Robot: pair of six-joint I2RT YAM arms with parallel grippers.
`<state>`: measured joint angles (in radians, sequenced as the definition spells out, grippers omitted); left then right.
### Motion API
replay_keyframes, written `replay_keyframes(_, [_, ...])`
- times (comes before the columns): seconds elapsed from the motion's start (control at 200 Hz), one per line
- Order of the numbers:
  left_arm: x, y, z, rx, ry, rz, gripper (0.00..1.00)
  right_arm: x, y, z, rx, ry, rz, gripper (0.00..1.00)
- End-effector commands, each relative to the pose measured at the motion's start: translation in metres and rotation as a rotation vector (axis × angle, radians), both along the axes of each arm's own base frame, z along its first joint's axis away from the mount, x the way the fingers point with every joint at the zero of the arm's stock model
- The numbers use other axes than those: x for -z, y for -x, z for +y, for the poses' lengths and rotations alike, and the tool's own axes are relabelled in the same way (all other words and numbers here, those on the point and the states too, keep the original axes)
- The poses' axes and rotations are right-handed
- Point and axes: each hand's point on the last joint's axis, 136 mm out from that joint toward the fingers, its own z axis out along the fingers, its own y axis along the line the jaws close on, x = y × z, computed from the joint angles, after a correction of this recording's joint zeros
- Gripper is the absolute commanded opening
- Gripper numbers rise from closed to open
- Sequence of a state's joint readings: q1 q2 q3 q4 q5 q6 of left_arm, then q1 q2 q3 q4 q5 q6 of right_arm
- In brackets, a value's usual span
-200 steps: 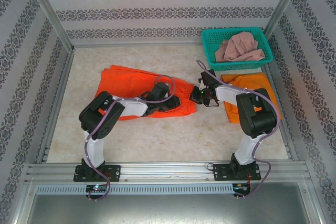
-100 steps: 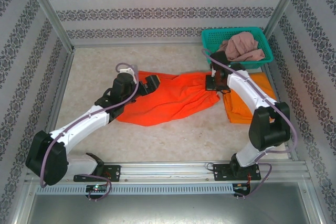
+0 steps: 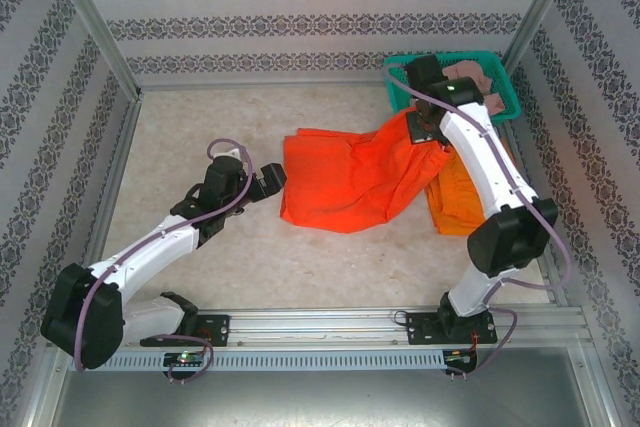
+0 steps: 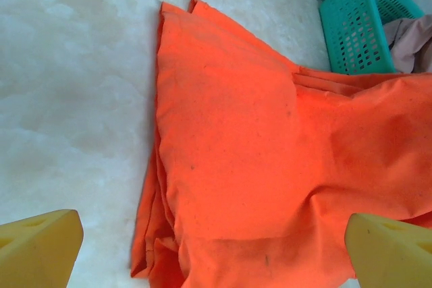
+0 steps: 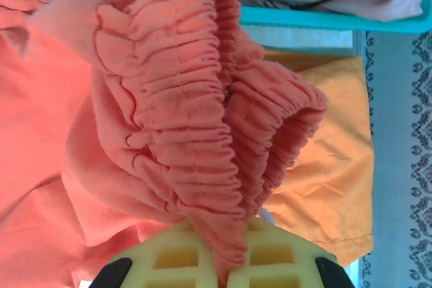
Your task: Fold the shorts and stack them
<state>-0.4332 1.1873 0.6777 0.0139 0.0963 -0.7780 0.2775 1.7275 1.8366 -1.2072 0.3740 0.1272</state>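
**No Readable Text**

No lettering, label, brand, number or sign can be read on any surface. The wallpaper (image 3: 300,17) at 12 o'clock carries bands of repeating ornament, which are decoration and not letters.

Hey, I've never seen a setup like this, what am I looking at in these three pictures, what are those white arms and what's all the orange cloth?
These are two robot arms bolted to a table's near edge. One picture looks down from above; the other two come from small cameras on each wrist. The right arm has its jaws shut on the gathered waist of the red-orange shorts, that end raised while the rest lies on the table. The left arm holds its jaws wide open beside those shorts, gripping nothing. Yellow-orange shorts lie on the table beneath the right arm. At the back a teal basket holds dusty pink shorts.
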Motion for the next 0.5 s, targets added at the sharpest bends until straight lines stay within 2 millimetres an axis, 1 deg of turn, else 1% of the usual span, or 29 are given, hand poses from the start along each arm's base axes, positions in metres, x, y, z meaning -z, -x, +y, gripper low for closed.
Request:
replay_keyframes(0.0, [0.003, 0.002, 0.007, -0.013, 0.002, -0.003, 1.00, -0.004, 0.002, 0.015, -0.021, 0.070, 0.038, 0.00])
replay_keyframes(0.145, [0.010, 0.005, 0.009, -0.021, 0.002, 0.011, 1.00, -0.008, -0.002, 0.054, -0.042, 0.055, 0.039, 0.00])
replay_keyframes(0.265, [0.016, 0.009, 0.013, -0.030, -0.002, 0.017, 1.00, -0.011, -0.005, 0.090, -0.066, 0.028, 0.025, 0.00])
replay_keyframes(0.345, [0.020, 0.011, 0.016, -0.031, 0.002, 0.031, 1.00, -0.013, -0.005, 0.118, -0.096, 0.006, 0.016, 0.01])
replay_keyframes(0.435, [0.022, 0.014, 0.018, -0.029, -0.006, 0.039, 1.00, -0.010, -0.007, 0.150, -0.127, -0.016, 0.001, 0.02])
replay_keyframes(0.495, [0.023, 0.015, 0.021, -0.044, 0.004, 0.035, 1.00, -0.001, -0.008, 0.175, -0.155, -0.056, 0.007, 0.03])
